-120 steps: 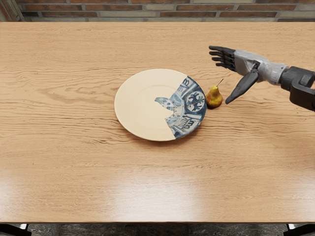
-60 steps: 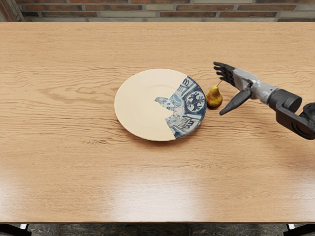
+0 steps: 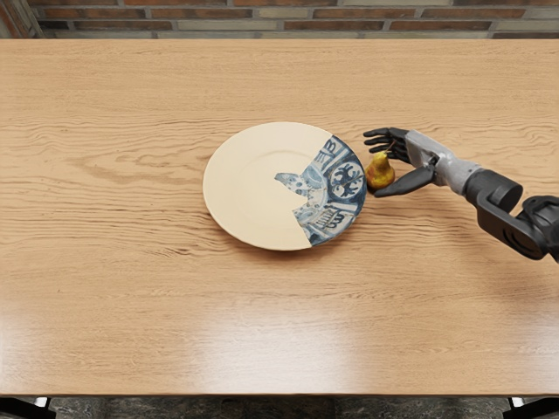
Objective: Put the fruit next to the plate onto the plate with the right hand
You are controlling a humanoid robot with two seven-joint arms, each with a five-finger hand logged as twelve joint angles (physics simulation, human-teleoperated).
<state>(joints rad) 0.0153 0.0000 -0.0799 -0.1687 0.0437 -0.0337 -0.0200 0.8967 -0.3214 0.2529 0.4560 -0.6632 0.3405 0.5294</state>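
surface: a light-grained wooden table (image 3: 131,305) is shown filling most of the view | light: soft glare is cast on its near part | back: a brick wall (image 3: 262,17) is seen along the top | below: dark grey floor (image 3: 262,408) is glimpsed

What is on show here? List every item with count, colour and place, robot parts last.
table: one, light wood, fills most of the view
wall: one, red-brown brick, behind the table's far edge
plate: one, cream with a blue patterned patch on its right side, middle of the table
pear: one, yellow-brown, upright on the table just right of the plate's rim
robot hand: one, the right, grey and black, open at the pear, fingers behind it and thumb in front; its arm enters from the right edge
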